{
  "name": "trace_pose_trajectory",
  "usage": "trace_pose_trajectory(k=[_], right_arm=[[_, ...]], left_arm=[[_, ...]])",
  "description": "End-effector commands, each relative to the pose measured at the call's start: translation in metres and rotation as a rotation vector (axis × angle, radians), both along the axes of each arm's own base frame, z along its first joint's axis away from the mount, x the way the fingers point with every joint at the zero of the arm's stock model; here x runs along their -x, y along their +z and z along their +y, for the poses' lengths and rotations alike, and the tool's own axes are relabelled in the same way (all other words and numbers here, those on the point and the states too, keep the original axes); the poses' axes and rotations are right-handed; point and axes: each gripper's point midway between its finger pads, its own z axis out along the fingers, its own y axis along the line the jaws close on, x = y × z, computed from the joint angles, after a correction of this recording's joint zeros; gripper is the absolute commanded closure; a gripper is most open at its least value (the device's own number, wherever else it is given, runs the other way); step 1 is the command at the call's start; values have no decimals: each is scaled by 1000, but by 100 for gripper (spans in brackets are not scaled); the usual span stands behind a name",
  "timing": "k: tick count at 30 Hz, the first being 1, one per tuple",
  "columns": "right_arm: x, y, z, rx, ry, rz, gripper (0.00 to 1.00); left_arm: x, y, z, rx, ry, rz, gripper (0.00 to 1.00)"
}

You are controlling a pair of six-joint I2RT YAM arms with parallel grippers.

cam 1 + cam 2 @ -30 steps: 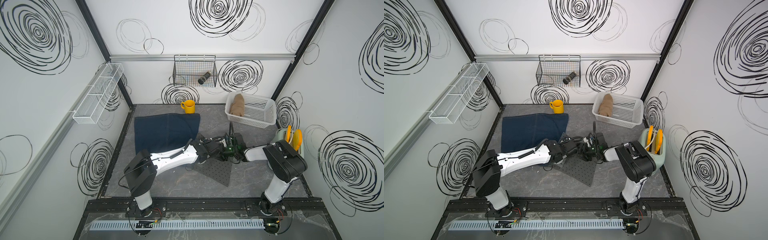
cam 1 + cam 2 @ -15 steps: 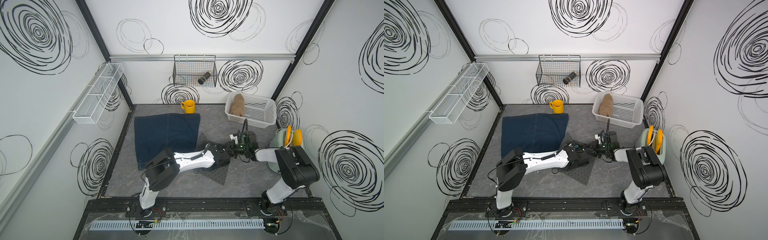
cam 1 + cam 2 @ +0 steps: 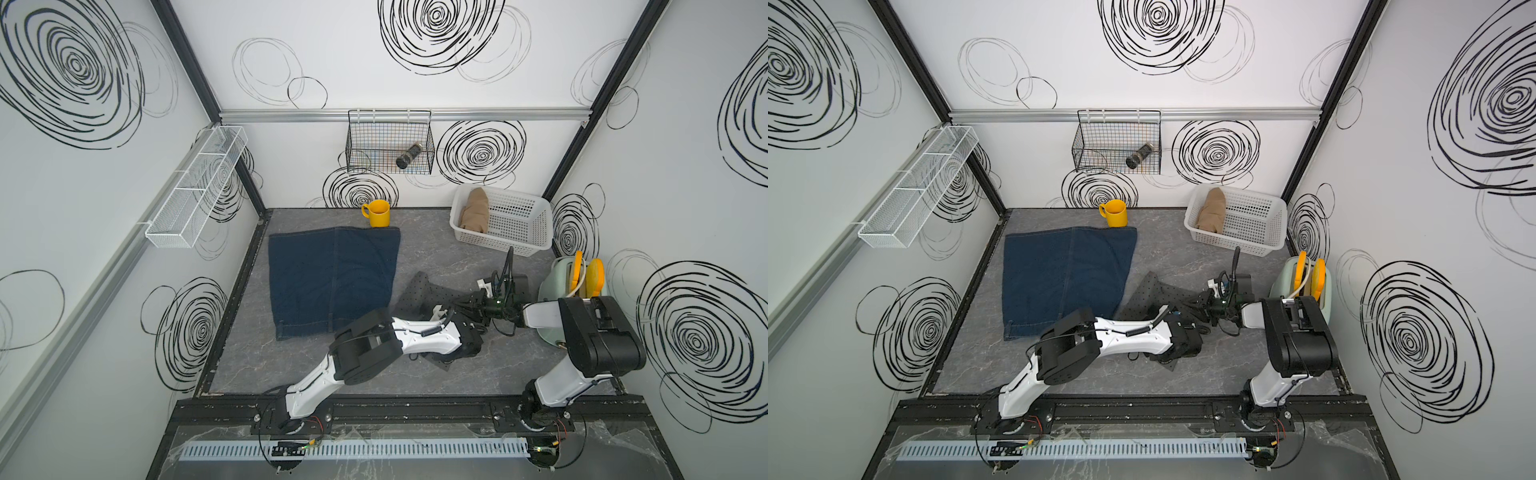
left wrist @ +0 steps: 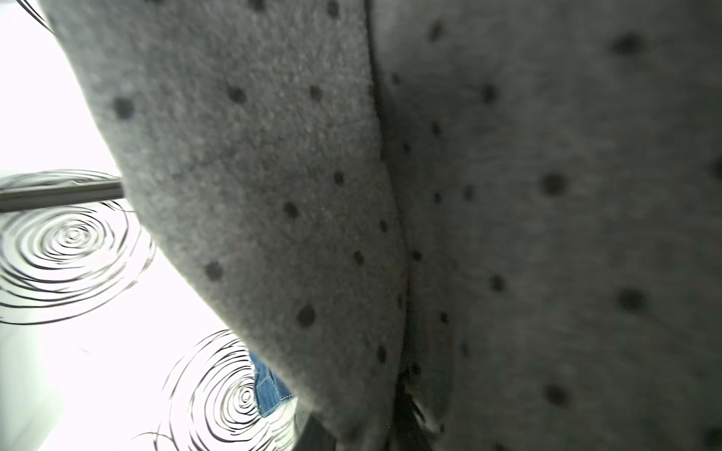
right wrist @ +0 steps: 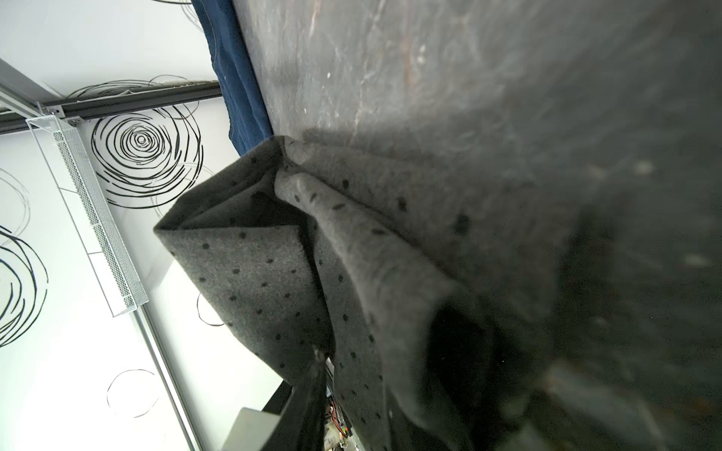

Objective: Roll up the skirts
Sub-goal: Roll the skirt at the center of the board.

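The left gripper (image 3: 470, 341), at the end of the white arm stretched low across the front of the table, is buried in the dark grey skirt with small black dots (image 3: 428, 291). Its wrist view is filled by that cloth (image 4: 273, 195), and a crease runs down to where the jaws sit, so they appear pinched narrowly on a fold. The right gripper (image 3: 473, 300) reaches in low from the opposite side and meets the right edge of the same skirt. In its wrist view the cloth (image 5: 254, 273) stands up off the table in a doubled fold that gathers toward the fingers, but I cannot tell whether the jaws have clamped it. This dotted skirt lies crumpled right of centre on the grey marbled tabletop (image 3: 440, 253), partly hidden under the left arm, with one corner pointing toward the back. Just beside it on the left, the dark blue denim skirt (image 3: 332, 278) is spread flat and unrolled. A yellow mug (image 3: 378, 213) stands at its back edge. In the back right corner a white slotted plastic basket (image 3: 521, 226) holds the tan skirt (image 3: 473, 212), bundled into a roll against the basket's left wall. A pale green holder (image 3: 557, 272) with yellow-orange pieces upright in it stands by the right wall, just behind the right arm.
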Motion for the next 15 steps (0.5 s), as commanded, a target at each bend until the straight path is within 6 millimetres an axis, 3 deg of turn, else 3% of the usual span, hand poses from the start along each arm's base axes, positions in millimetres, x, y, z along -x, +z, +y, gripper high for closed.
trace_pose_trajectory(k=[1, 5, 10, 15], right_arm=[[8, -6, -1, -2, 24, 9, 72], [7, -7, -3, 0, 24, 6, 71], [3, -1, -3, 12, 45, -17, 65], [-5, 9, -7, 72, 42, -69, 37]], left_arm=[[3, -10, -4, -16, 4, -8, 100], [7, -28, -9, -10, 1, 40, 98], [15, -47, -24, 93, 14, 133, 84], [22, -58, -39, 228, 33, 219, 73]])
